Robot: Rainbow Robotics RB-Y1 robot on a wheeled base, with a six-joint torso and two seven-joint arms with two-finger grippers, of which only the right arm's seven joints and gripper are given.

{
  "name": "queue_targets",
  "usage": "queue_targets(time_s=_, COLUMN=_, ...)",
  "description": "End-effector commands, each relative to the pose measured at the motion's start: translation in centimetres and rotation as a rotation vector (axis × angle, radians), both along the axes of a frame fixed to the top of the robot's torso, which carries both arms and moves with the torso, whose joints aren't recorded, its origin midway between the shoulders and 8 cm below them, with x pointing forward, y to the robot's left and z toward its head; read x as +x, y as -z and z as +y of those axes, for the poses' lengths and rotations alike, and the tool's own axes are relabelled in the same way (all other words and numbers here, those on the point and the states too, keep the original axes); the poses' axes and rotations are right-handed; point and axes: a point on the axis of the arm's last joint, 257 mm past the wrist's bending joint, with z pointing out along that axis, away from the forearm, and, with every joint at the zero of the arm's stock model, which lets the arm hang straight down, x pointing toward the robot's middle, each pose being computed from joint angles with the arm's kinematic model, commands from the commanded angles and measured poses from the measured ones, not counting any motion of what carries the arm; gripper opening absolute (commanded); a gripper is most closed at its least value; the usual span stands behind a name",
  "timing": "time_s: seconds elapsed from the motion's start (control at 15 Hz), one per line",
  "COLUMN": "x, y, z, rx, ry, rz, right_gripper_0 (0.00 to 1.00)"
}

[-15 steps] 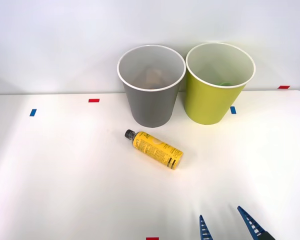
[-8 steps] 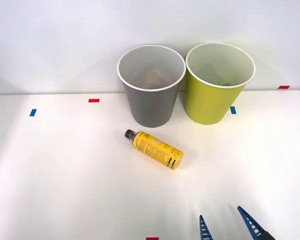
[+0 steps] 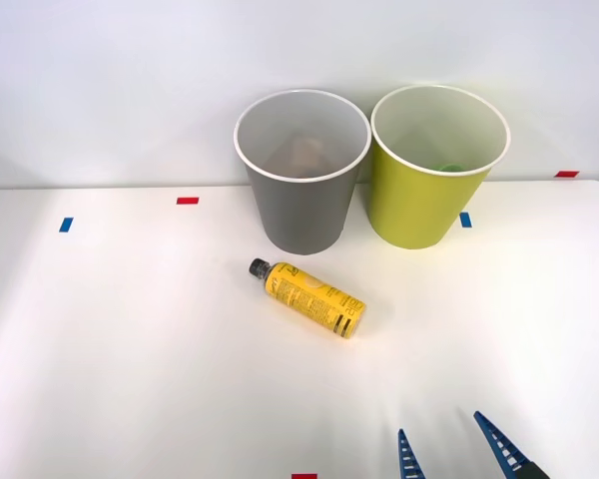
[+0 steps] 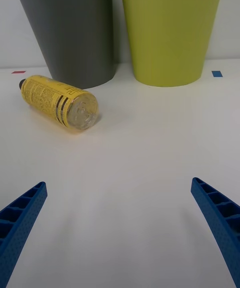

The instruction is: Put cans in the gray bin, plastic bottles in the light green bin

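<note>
Front view, read from the left: a blue tape mark [image 3: 66, 225] and a red one [image 3: 187, 201] sit on the white surface [image 3: 130, 349], then the gray bin [image 3: 301, 205] stands upright at the back, with the bottle [image 3: 306, 297] lying on its side just in front of it, cap pointing back-left and base pointing forward-right. Right of the gray bin, close beside it, stands the green bin [image 3: 424, 195], something green showing low inside it. The right gripper [image 3: 454, 454] is at the near edge, well apart from the bottle, jaws spread wide and holding nothing. The step in hand looks like the reach for the bottle, since nothing is picked yet. To do it well, I would bring the jaws forward and to the left until they straddle the bottle's label, turned so the two fingers close across its width and not along its length; a grip along the axis would likely slip off the cap. Come down low, because a round bottle lying flat rolls if nudged by one finger first. After closing, lift above the white rim before crossing to the green bin.
</note>
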Motion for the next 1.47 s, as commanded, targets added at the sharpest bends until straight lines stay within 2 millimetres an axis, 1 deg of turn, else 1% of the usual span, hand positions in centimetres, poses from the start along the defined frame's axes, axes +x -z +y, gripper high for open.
queue_targets(time_s=0.07, x=0.00, y=0.00, z=0.00, rx=0.000, ry=0.000, rz=0.000, right_gripper_0=1.00)
queue_targets(time_s=1.47, x=0.00, y=0.00, z=0.00, rx=0.000, ry=0.000, rz=0.000, right_gripper_0=1.00)
